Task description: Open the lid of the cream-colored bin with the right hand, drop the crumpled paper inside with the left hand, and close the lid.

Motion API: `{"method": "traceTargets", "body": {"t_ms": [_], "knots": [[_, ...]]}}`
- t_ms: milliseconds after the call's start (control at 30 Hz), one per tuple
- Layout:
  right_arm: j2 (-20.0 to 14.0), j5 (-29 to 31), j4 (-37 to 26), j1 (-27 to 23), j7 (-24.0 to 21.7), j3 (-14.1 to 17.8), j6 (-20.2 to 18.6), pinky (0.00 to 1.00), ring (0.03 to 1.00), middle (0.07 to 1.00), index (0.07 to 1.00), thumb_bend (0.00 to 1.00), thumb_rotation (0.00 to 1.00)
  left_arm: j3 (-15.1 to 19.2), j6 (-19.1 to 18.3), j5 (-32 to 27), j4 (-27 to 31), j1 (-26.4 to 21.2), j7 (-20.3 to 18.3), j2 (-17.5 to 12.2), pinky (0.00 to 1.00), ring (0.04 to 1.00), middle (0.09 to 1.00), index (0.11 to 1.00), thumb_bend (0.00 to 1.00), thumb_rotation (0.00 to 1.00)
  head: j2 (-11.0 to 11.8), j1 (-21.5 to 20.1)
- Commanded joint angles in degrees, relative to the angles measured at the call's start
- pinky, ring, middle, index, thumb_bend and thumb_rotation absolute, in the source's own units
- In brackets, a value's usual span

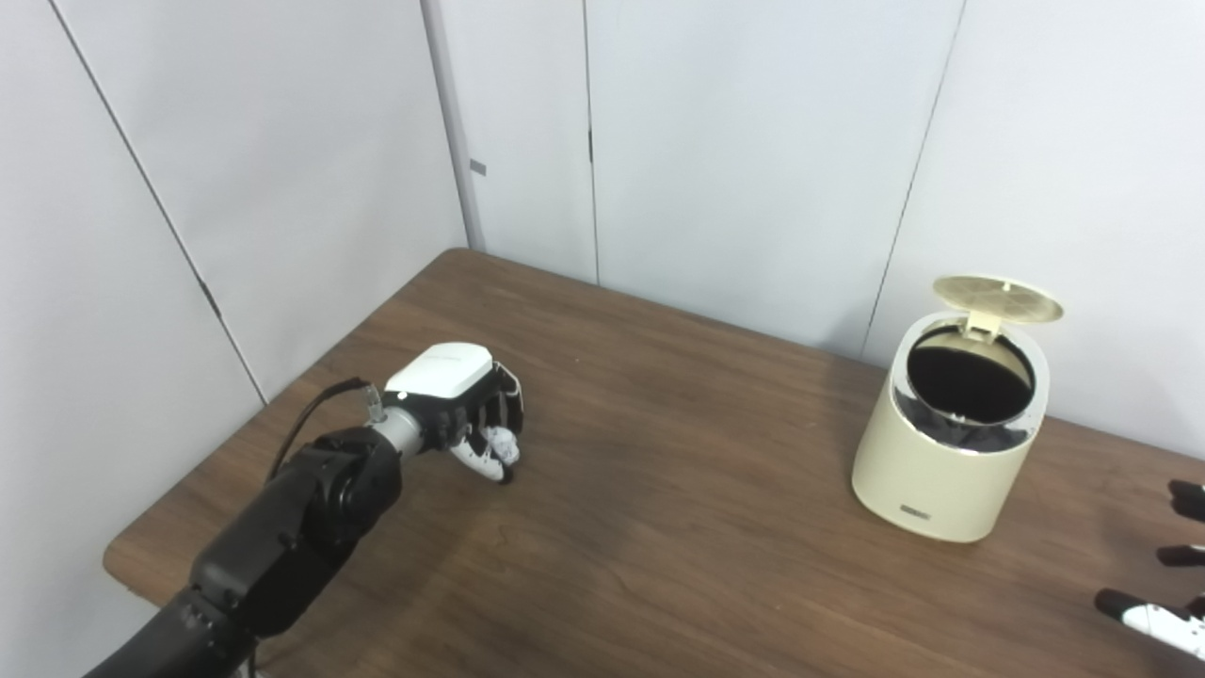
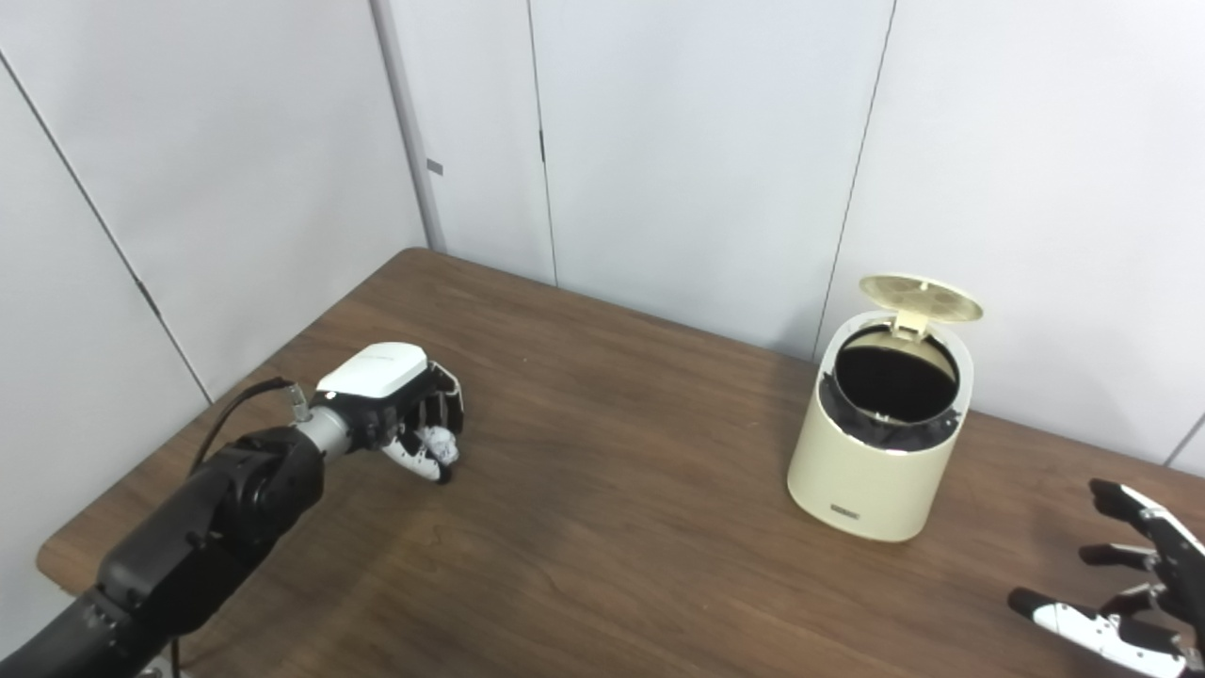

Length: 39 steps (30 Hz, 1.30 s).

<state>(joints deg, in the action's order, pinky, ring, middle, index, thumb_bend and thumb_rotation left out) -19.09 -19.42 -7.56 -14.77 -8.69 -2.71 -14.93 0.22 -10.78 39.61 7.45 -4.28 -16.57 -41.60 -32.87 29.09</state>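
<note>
Bin: cream-colored round plastic bin (image 2: 871, 471) on the brown wooden table (image 2: 612, 527), right side; round hinged lid (image 2: 921, 297) standing up, dark mouth exposed.
Paper: small white crumpled paper (image 2: 439, 443), far left, enclosed by fingers.
Left hand (image 2: 395, 414): curled around the paper, low over the table.
Right hand (image 2: 1125, 589): fingers spread, holding nothing, beside the bin.
Step, judged: carry paper to bin.
Advice: lift clear, release only over the mouth, avoid knocking the lid.
</note>
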Motion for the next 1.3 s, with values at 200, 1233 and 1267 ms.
{"method": "traceTargets", "body": {"t_ms": [200,1233,1267], "knots": [[-0.6,0.0,-1.1,-2.0,0.7,0.4,1.3,0.37,0.692,0.864,0.858,0.73,0.30,1.6,0.6,-0.6,8.9,-3.2,-1.9,-2.0,0.35,0.401,0.437,0.519,0.52,0.00,0.2,-0.2],[2.6,-3.6,3.3,-4.0,3.0,-2.6,3.4,0.56,0.743,0.870,0.863,0.75,0.09,-5.5,3.0,0.2,16.1,-23.5,-7.8,10.4,0.35,0.396,0.449,0.513,0.52,0.00,2.3,-19.7],[2.7,-3.9,3.6,-4.1,3.1,-2.9,3.3,0.56,0.742,0.870,0.863,0.76,0.10,-5.7,3.4,0.1,15.5,-24.0,-7.5,11.0,0.33,0.386,0.445,0.514,0.52,0.00,2.4,-21.0]]}}
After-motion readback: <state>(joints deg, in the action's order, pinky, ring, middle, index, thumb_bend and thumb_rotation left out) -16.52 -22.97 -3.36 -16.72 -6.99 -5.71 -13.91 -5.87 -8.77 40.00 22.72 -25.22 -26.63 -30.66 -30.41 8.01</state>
